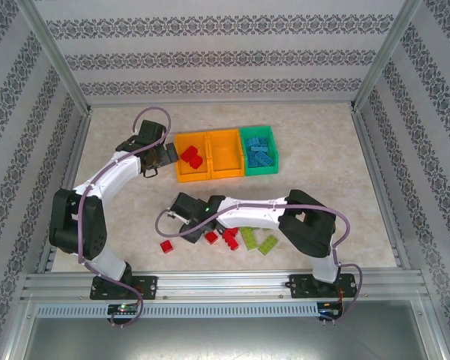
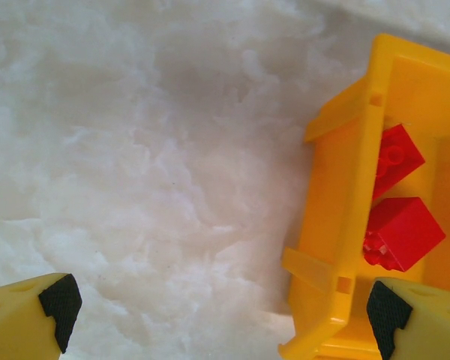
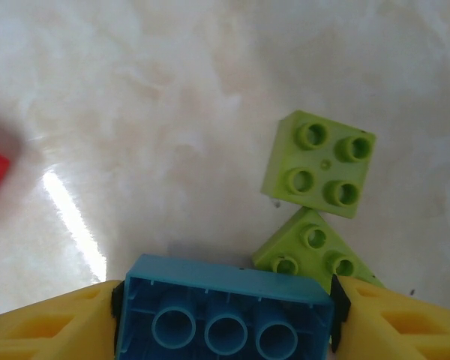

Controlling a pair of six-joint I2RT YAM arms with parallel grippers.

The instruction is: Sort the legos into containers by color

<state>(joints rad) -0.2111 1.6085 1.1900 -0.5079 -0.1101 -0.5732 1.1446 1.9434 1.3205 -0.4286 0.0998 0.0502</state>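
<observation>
Lime legos (image 3: 319, 163) crowd the right claw's (image 3: 225, 311) gripped blue lego (image 3: 223, 296).

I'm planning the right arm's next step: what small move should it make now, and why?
Probably lift straight up. The right gripper is closed against both ends of a blue brick, and two lime bricks lie close beside it, so a sideways drag could knock them. The green bin already holds blue bricks, so it likely goes there afterwards.

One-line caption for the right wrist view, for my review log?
Right gripper grips an upturned blue lego by its ends; two lime green legos lie on the table just beyond.
</observation>
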